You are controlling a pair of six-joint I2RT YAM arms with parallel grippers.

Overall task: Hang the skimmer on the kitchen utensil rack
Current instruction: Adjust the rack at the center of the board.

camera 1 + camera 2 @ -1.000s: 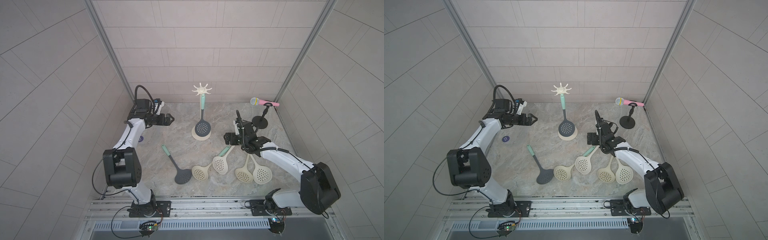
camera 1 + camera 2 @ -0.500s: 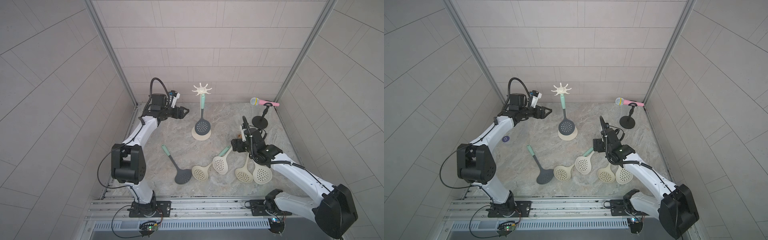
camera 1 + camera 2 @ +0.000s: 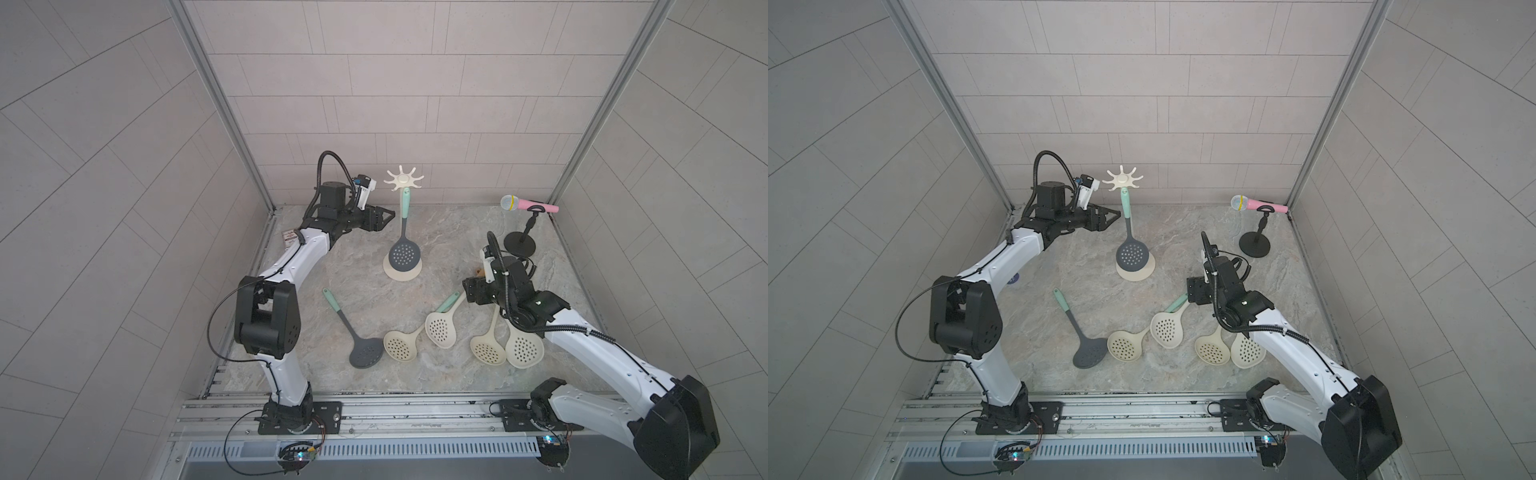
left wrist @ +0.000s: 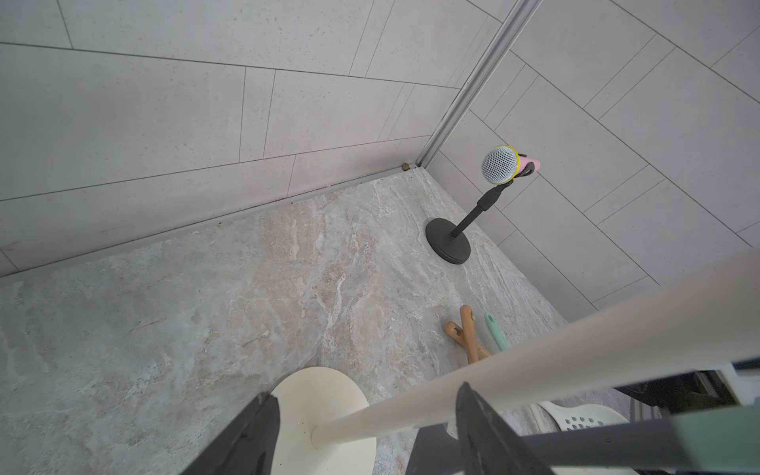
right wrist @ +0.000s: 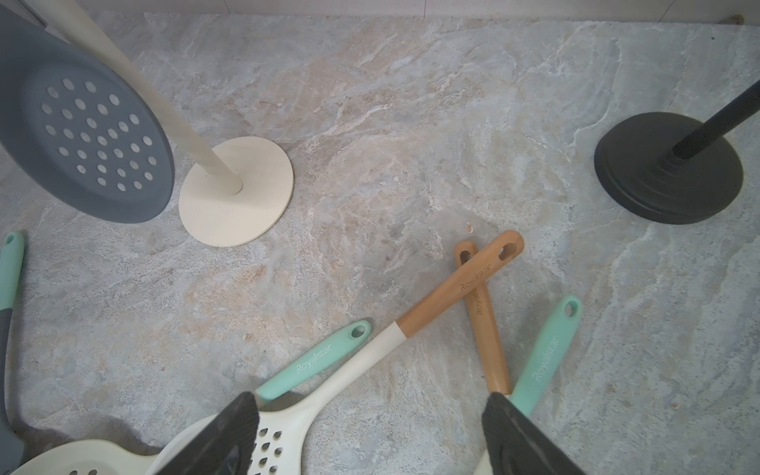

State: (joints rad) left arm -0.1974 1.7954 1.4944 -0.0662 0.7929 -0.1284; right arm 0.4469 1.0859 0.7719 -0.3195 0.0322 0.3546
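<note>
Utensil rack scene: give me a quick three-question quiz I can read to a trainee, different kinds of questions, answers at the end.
1. True or false: the hanging skimmer on the kitchen utensil rack is cream.
2. How many cream skimmers lie on the table? A two, B four, C six.
3. Fill in: the open jaws of the left gripper straddle the rack's ____.
Key: 1 false, it is dark grey; 2 B; 3 pole.
</note>
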